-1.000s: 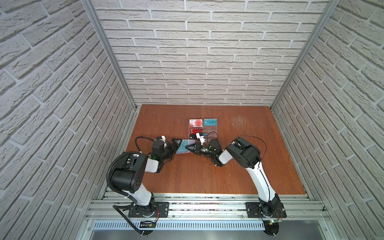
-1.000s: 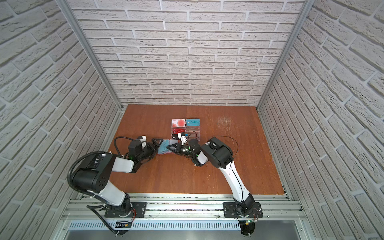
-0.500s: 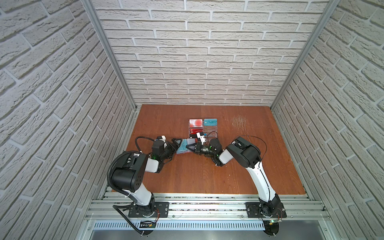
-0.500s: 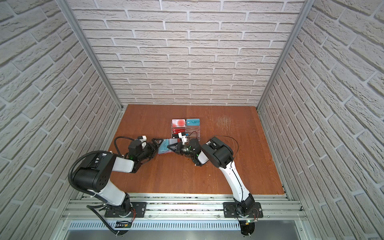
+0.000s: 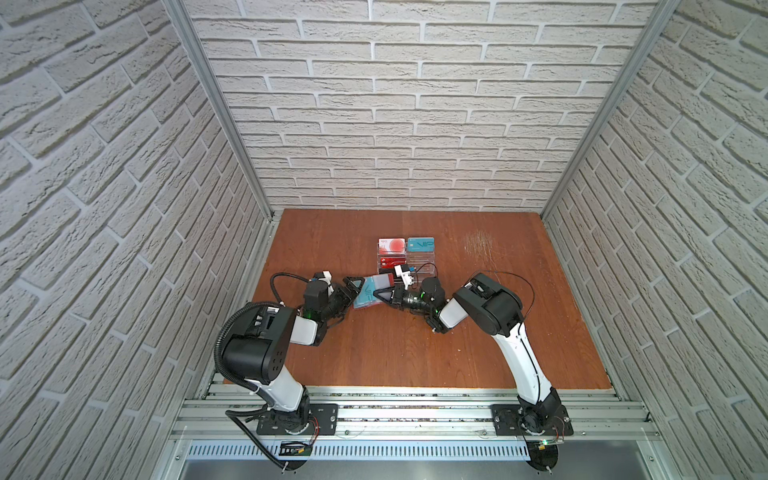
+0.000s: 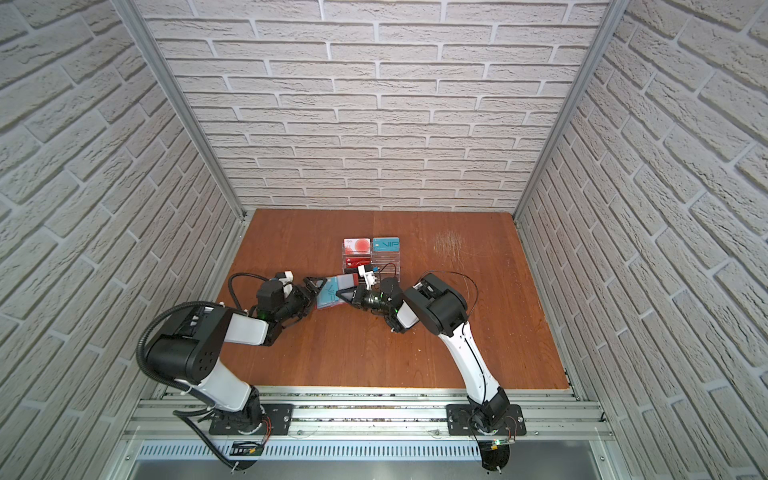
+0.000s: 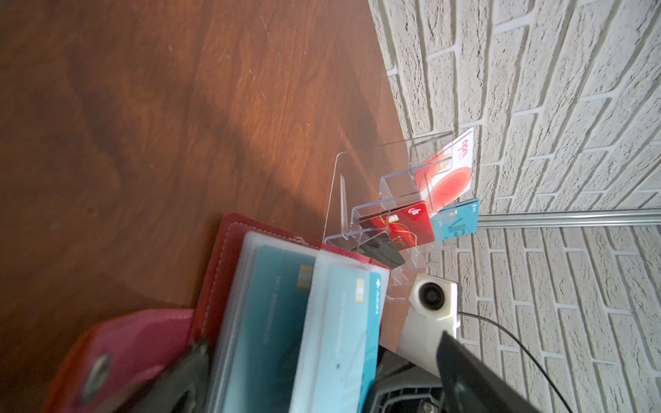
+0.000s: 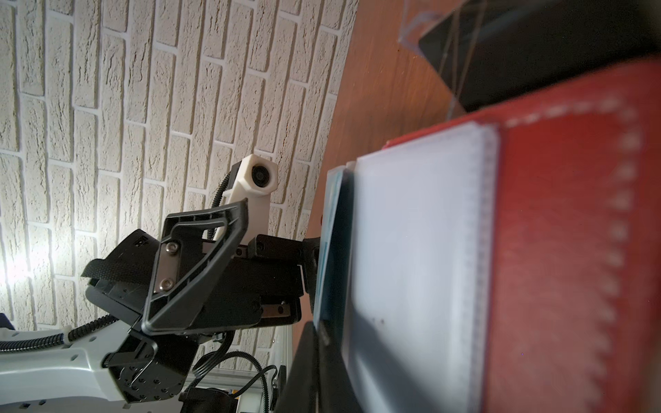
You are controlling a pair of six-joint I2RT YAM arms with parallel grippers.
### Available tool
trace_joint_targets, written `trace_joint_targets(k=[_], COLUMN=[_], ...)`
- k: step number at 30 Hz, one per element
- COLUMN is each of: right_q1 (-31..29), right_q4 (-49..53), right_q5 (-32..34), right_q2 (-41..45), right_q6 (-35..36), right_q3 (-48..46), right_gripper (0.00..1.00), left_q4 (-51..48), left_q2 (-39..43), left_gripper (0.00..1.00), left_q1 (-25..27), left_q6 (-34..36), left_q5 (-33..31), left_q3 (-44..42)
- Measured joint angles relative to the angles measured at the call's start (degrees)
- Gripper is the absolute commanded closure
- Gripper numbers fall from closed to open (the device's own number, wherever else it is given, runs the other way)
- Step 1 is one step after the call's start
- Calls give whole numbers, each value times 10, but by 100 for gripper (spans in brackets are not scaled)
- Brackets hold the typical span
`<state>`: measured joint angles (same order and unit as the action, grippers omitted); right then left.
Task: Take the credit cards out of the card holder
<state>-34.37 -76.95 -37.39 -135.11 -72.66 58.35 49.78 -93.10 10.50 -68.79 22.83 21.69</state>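
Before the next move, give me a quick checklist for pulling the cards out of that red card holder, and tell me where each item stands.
1. Card holder lying open, sleeves exposed: ok.
2. Cards out of the sleeves: not ok; two teal cards sit inside them.
3. Left jaws open with the holder between them: ok.
4. Right jaws pinching a card, not just a sleeve: cannot tell; they are shut at the holder's edge.
5. Holder clear of the acrylic stand: cannot tell; they lie very close.
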Motion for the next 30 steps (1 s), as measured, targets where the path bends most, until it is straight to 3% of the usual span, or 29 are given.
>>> trace_joint_targets(k=[10, 17, 22, 30], right_q1=[22, 50, 63, 63], right_q4=[92, 228, 421, 837], right_q5=[1, -6, 1, 75], right_q2=[50, 122, 234, 376], right_q6=[57, 137, 249, 502], right_q3=[-34, -56, -43, 141], right_gripper=[95, 94, 94, 94], left_q4=[1, -17, -61, -215], left_q2=[-1, 10, 34, 125], left_gripper=[2, 2, 2, 2], left_q1=[-2, -3, -3, 5], left_q6=[1, 14, 27, 67], left_q5=[4, 4, 4, -9], left_q3=[0, 0, 1, 20])
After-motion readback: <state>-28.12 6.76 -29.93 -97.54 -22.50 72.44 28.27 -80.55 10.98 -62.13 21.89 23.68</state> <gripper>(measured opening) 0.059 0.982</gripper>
